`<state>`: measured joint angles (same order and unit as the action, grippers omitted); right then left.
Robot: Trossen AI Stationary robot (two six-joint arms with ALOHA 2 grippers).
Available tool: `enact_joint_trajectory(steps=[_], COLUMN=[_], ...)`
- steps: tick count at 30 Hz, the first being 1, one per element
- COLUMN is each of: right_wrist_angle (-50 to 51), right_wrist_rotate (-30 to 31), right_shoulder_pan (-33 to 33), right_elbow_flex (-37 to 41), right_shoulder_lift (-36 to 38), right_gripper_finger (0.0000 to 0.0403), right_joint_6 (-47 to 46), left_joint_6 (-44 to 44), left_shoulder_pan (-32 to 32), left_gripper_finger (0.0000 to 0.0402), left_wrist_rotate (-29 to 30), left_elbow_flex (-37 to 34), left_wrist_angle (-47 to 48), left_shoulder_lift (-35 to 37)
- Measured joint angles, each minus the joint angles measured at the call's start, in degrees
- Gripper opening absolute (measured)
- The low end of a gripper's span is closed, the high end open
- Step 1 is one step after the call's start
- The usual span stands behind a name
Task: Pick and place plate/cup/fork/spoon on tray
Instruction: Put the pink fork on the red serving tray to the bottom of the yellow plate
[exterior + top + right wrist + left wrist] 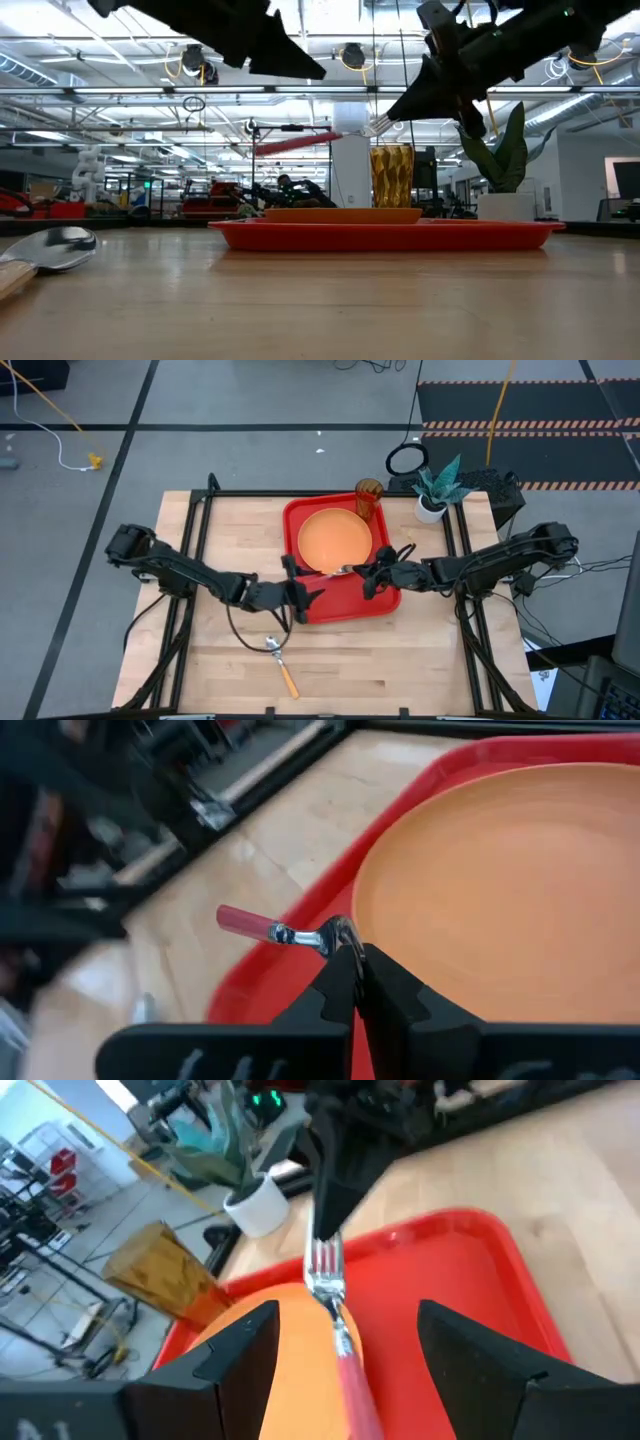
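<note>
The red tray (378,600) lies mid-table with the orange plate (335,538) on it; the amber cup (368,495) stands at its far right corner. My right gripper (362,573) is shut on the fork (310,140), which is above the tray's near part. My left gripper (300,588) is open, and its fingers (235,1355) stand apart on either side of the fork's pink-red handle (352,1370). The spoon (278,658) lies on the table near the front edge, left of the tray, and shows in the low view (60,245). My right gripper pinches the fork's silver tine end (338,934) between its two fingers. The fingers come from the table's right, slanting a little down, in line with the fork. The fork is lifted clear of the tray, nearly level, its handle (295,143) pointing toward the table's left.
A white pot with a teal plant (435,495) stands at the table's far right, beside the cup. Black frame rails (195,530) run along the table's left and right sides. Bare wood lies left of and in front of the tray.
</note>
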<state>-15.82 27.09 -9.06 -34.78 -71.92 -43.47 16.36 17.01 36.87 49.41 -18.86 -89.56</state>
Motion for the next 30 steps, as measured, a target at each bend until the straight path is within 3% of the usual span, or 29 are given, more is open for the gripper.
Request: enact_joint_trajectory(steps=[6,12,22,30], right_wrist_angle=[-17.8,-19.5,-21.0,-21.8], right_wrist_rotate=[0.0,0.1,0.1,0.2], right_shoulder_pan=[0.0,0.1,0.1,0.1], right_elbow_flex=[7.3,9.6,9.9,9.9], right_shoulder_lift=[0.0,-0.3,-0.5,-0.5], right_gripper_finger=[0.0000,0.0000,0.0000,0.0000], right_joint_6=[-0.9,-3.3,-4.1,-4.0], left_joint_6=[0.7,2.6,1.1,1.7], left_shoulder_pan=[0.0,0.1,-2.8,-4.3], left_gripper_finger=[0.0241,0.0241,0.0238,0.0158], left_wrist_rotate=[5.1,12.5,7.4,4.1], left_elbow_flex=[6.6,10.2,10.8,10.8], left_wrist_angle=[4.0,8.4,13.0,11.6], left_shoulder_lift=[-8.5,-12.0,-11.7,-11.7])
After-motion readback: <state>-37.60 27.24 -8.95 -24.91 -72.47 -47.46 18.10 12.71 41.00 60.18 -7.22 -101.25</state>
